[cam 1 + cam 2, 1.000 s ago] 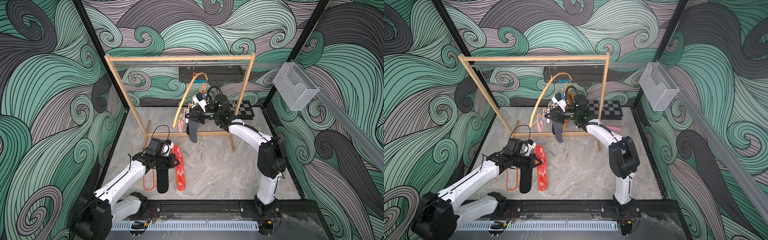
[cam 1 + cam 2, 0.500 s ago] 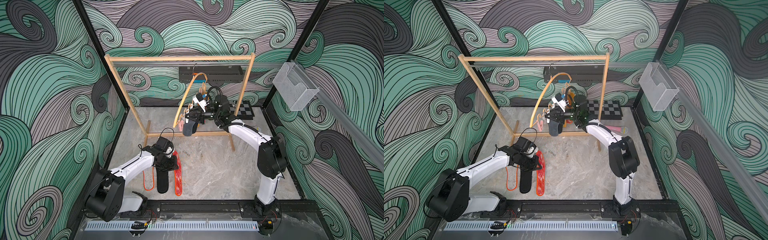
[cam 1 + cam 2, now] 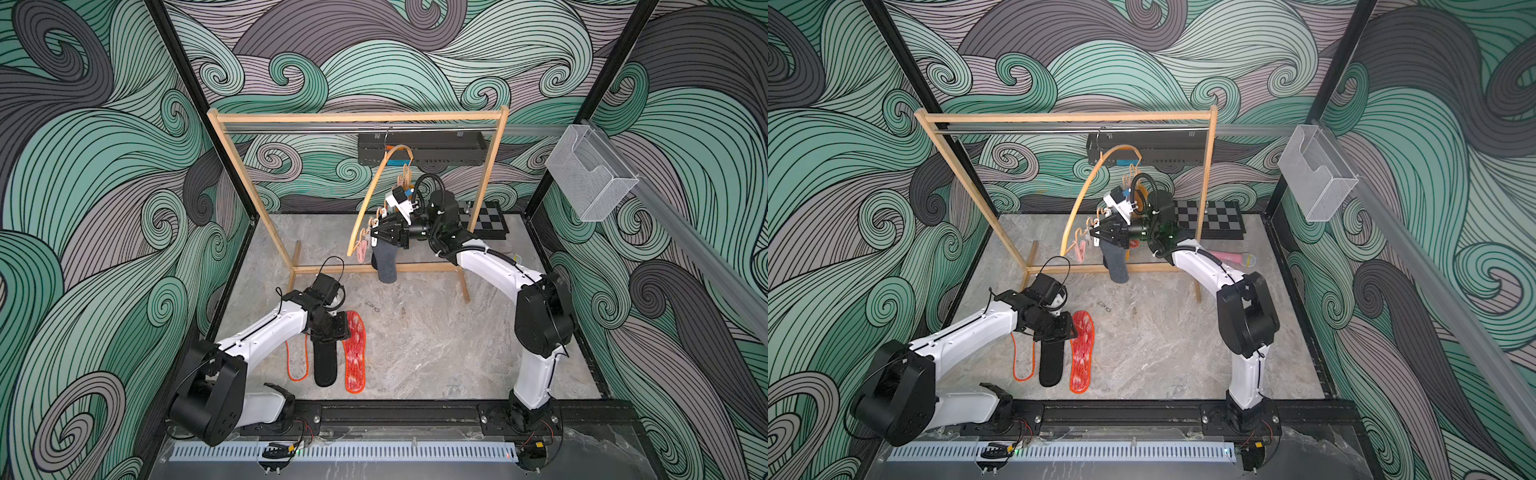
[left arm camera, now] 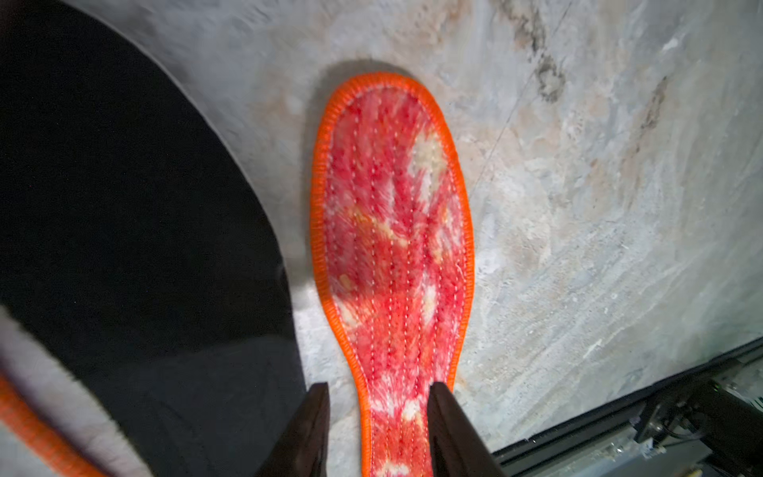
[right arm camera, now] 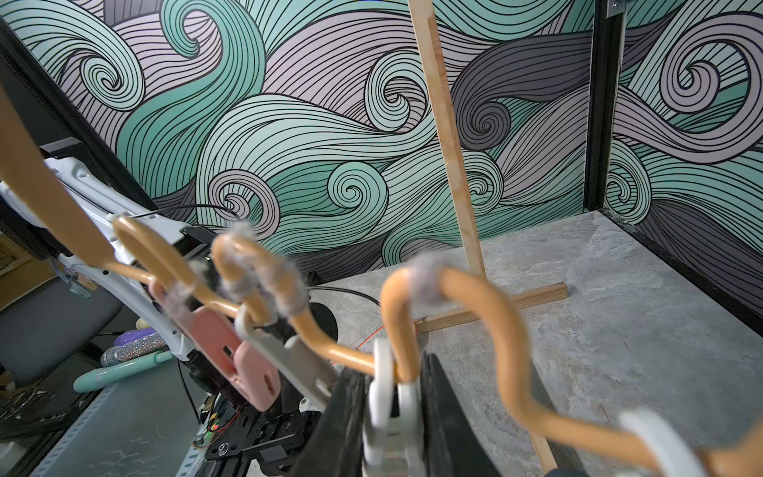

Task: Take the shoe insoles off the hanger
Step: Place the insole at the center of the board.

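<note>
Right jaws clench a white peg (image 5: 386, 380) on the hanger (image 5: 512, 355), dark grey insole (image 3: 384, 264) hanging below; left jaws parted over the red-mottled insole (image 4: 392, 247). A black insole (image 3: 325, 361) lies beside it, lower left, on the marbled counter (image 3: 436, 345) between wave-patterned walls (image 3: 374, 62).

Grey marbled floor (image 3: 436, 340), black insole (image 3: 325, 365), red-white insole (image 3: 355, 353), orange-edged insole (image 3: 297, 361) (seemingly pale)

Left gripper (image 4: 379, 390) low, jaws apart; right gripper (image 5: 390, 371) raised, clamped.

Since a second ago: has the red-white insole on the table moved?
Yes. The red-white insole slid toward the front rail; its near end now passes the black insole's.
</note>
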